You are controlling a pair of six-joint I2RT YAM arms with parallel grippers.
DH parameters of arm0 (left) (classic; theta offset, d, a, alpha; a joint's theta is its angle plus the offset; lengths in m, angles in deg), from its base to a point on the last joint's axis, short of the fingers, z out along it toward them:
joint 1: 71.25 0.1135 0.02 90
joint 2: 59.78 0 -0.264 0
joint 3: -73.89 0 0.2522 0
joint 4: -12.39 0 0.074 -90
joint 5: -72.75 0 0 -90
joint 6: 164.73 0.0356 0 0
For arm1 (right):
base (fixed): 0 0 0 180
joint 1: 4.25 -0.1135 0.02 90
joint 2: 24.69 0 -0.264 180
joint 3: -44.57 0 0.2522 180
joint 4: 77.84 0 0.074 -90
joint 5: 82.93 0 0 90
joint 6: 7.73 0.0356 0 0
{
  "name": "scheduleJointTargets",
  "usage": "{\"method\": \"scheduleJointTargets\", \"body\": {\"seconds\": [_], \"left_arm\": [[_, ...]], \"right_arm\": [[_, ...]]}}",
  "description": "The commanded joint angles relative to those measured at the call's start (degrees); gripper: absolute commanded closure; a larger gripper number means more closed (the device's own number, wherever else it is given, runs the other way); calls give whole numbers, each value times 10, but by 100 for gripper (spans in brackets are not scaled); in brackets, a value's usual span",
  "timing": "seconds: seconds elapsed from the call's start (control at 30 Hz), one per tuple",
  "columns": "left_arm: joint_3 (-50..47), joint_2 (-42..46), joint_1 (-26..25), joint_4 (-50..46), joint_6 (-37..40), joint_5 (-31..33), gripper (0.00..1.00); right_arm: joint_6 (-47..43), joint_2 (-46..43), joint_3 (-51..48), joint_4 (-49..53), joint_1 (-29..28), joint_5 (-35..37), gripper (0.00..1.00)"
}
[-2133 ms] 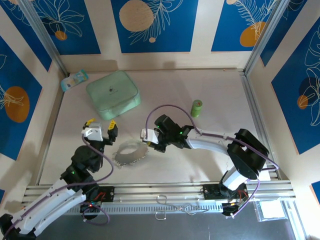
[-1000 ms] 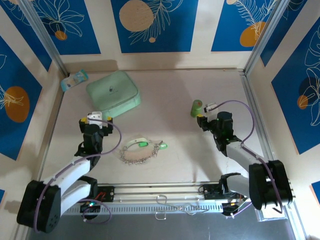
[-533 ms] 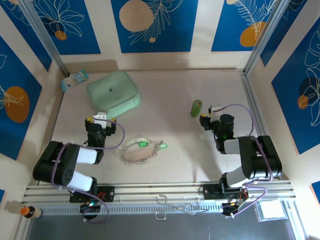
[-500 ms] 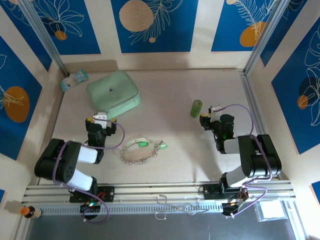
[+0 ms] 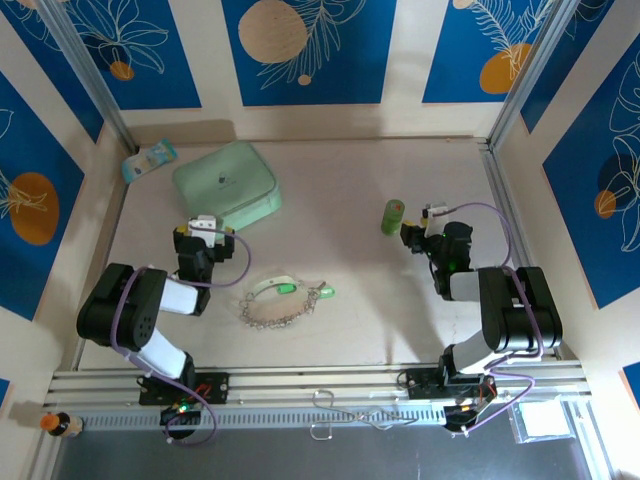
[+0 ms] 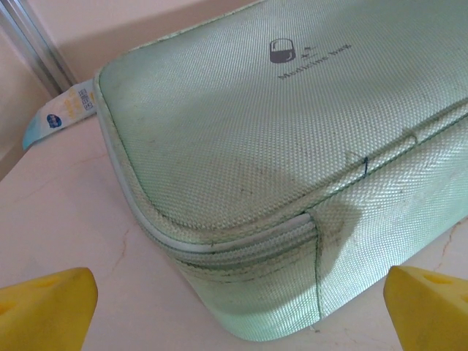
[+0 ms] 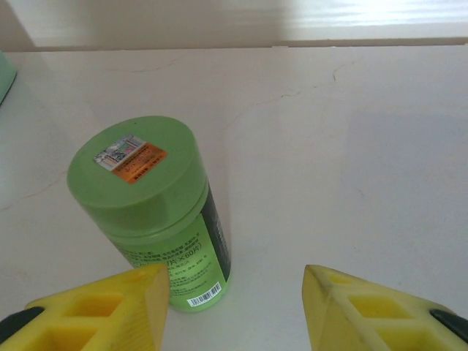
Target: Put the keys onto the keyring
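Top external footage is taken up mostly by the pale table (image 5: 340, 170), on which the mint-green case (image 5: 226, 187) is seen just ahead of the left gripper (image 5: 204, 238). In the left wrist view its yellow fingers (image 6: 44, 311) are spread wide with nothing gripped, and the zipped corner of the case is framed just beyond the tips. The keyring (image 5: 275, 305) is laid flat between the two grippers, behind both sets of fingertips and well apart from them. A small packet (image 6: 58, 117) is glimpsed past the far side of the case, well away from the left fingers. The right gripper (image 5: 414, 224) is parted too, and nothing is clasped; the upright green cylinder (image 7: 146, 212) is found just ahead of its fingers, off to one side, its base close by one tip, though contact cannot be judged. Two keys (image 5: 286, 289) are seen at the keyring: one green head by the whitish band, the second key (image 5: 326, 293) at the chain's end nearer the right gripper; whether either is threaded on cannot be told.
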Motion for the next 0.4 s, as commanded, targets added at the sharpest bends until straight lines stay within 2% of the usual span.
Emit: {"method": "scheduleJointTargets", "body": {"seconds": [0.0,0.1,0.23,0.37], "left_arm": [[8,7,7,-8,-3,-10,0],[13,5,8,-19,-4,-12,0],[28,8,27,-54,-16,-49,0],[24,11,32,-49,-18,-58,0]], "right_arm": [[16,8,16,19,7,2,48],[16,8,16,18,7,3,48],[21,9,19,24,7,14,47],[23,9,20,28,8,14,44]]}}
